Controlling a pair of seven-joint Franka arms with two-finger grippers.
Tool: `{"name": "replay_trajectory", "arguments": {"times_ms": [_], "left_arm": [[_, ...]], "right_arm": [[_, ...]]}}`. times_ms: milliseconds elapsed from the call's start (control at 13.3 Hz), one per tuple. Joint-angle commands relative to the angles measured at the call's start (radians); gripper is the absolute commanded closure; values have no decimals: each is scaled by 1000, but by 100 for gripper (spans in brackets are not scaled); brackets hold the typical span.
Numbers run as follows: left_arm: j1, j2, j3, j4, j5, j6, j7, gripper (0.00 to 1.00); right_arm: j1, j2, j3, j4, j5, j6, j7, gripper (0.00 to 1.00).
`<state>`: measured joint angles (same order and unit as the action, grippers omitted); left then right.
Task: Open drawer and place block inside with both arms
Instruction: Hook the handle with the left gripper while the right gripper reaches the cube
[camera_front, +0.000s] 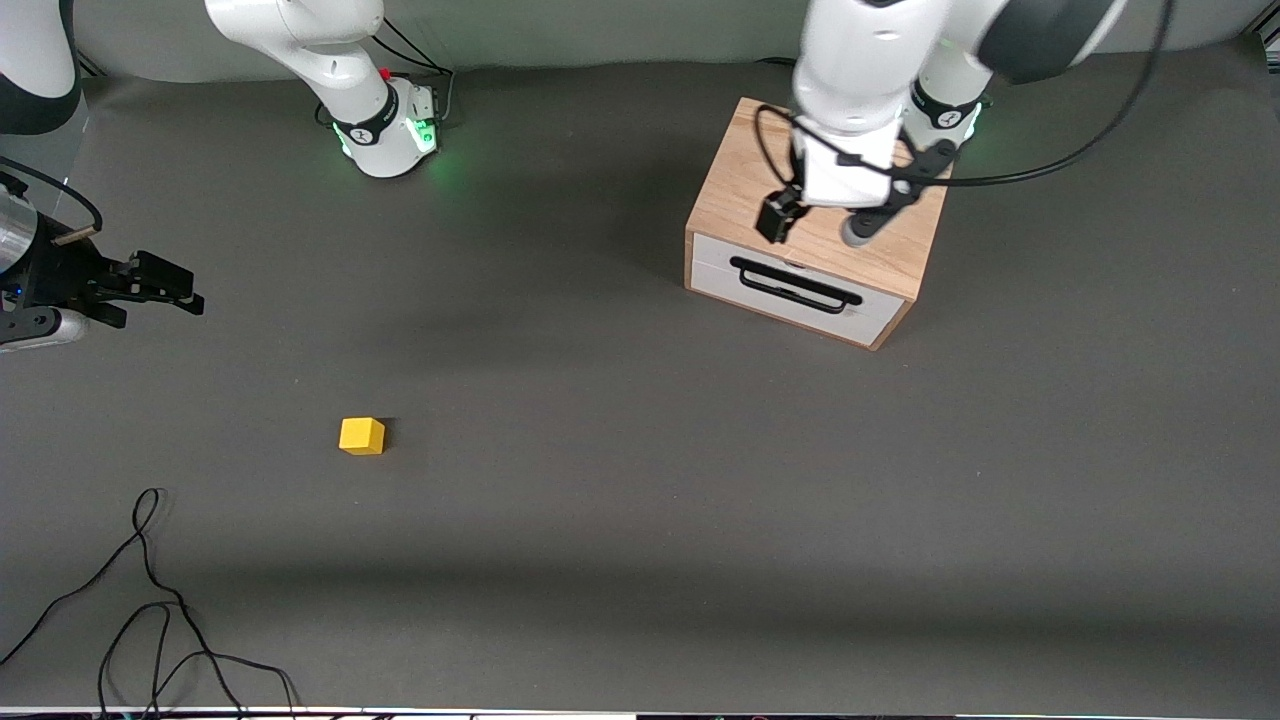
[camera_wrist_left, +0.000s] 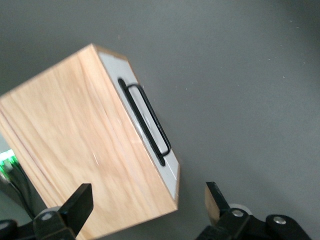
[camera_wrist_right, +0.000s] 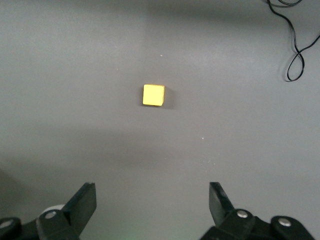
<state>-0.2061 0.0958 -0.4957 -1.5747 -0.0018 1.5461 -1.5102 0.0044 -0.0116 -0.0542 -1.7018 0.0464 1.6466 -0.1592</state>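
The drawer (camera_front: 798, 287) is shut in its light-oak box (camera_front: 735, 190); it has a white front and a black bar handle (camera_front: 795, 285). My left gripper (camera_front: 822, 224) hangs open over the box top, empty. In the left wrist view the box (camera_wrist_left: 85, 145) and the handle (camera_wrist_left: 147, 120) lie below my left gripper (camera_wrist_left: 148, 205), one finger over the wood, the other off the box's edge. The yellow block (camera_front: 361, 436) sits alone on the mat, toward the right arm's end and nearer the camera than the box. My right gripper (camera_front: 170, 285) is open and empty over the mat at that end; the block (camera_wrist_right: 153, 95) shows ahead of my right gripper (camera_wrist_right: 152, 202).
A loose black cable (camera_front: 150, 600) curls on the mat near the front edge at the right arm's end, and shows as a cable (camera_wrist_right: 295, 50) in the right wrist view. The dark grey mat (camera_front: 620, 450) lies between block and box.
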Motion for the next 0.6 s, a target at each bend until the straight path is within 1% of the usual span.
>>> {"name": "replay_trajectory", "arguments": {"times_ms": [0, 225, 375, 450, 525], "left_arm": [[-29, 24, 8, 4, 11, 2, -114, 0], [-19, 61, 16, 15, 11, -12, -113, 0], [-16, 105, 35, 34, 25, -52, -116, 0], [-18, 129, 43, 44, 37, -61, -136, 0], [-19, 146, 42, 42, 81, -57, -184, 0]], "right_arm": [[12, -8, 0, -7, -26, 1, 24, 0], [20, 2, 2, -4, -19, 9, 24, 0], [81, 28, 1, -2, -31, 33, 27, 0], [83, 42, 2, -4, -28, 53, 45, 0], [88, 67, 2, -2, -28, 80, 59, 0]]}}
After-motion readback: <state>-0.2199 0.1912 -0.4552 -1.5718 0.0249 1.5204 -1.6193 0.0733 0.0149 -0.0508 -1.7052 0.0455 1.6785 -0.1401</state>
